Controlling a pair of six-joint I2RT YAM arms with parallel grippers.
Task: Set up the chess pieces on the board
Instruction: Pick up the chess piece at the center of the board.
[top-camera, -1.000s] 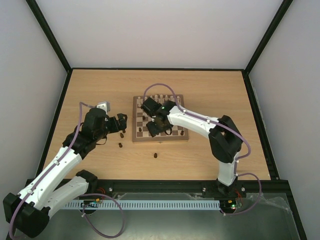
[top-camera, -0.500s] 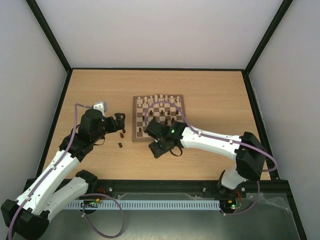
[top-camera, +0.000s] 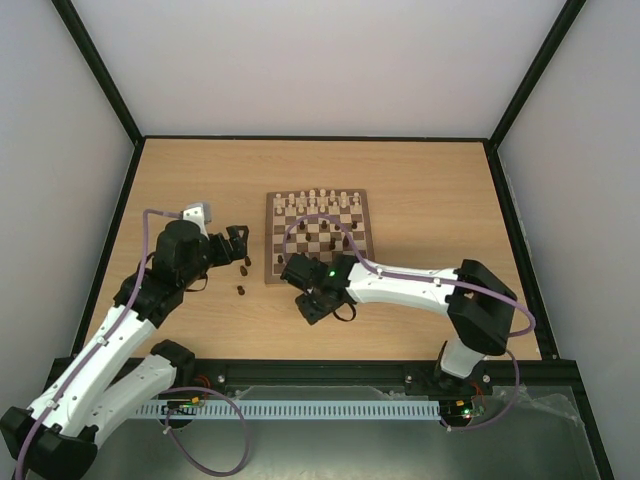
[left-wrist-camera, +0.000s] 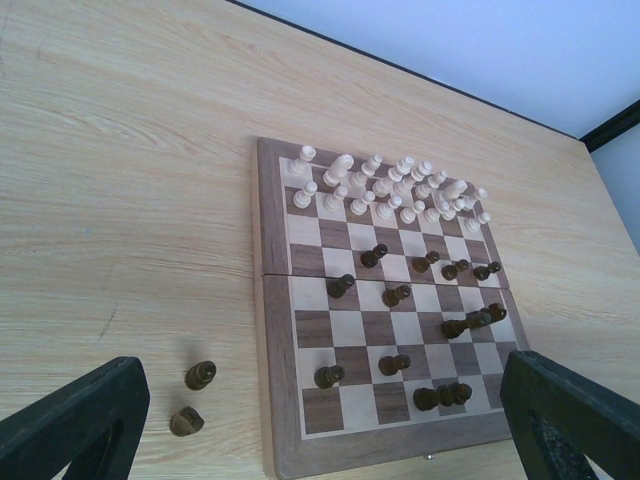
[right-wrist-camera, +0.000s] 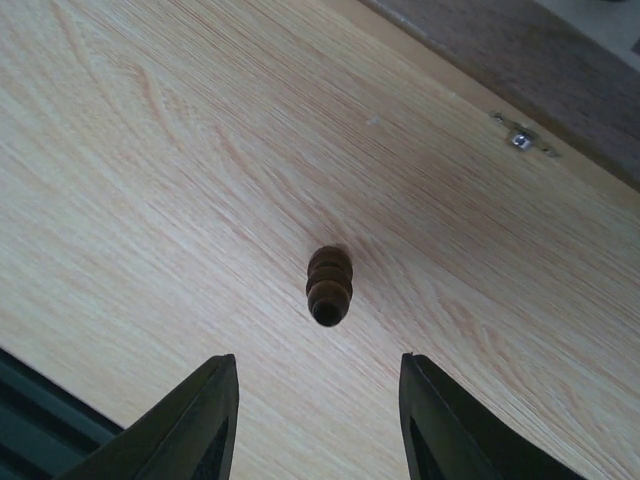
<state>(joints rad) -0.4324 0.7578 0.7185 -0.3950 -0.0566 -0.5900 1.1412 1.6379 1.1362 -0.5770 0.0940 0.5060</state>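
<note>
Chess pieces (left-wrist-camera: 308, 156) dot the board (left-wrist-camera: 275, 300); left gripper (left-wrist-camera: 322, 365) spread wide; right gripper (right-wrist-camera: 318, 375), fingers apart, above a dark piece (right-wrist-camera: 329, 286) on the table (right-wrist-camera: 150, 150).

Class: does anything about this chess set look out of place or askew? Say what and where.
Yes. Four dark pieces sit off the board: three on the table left of it, one below the open right gripper. On the board, dark pieces stand scattered.
</note>
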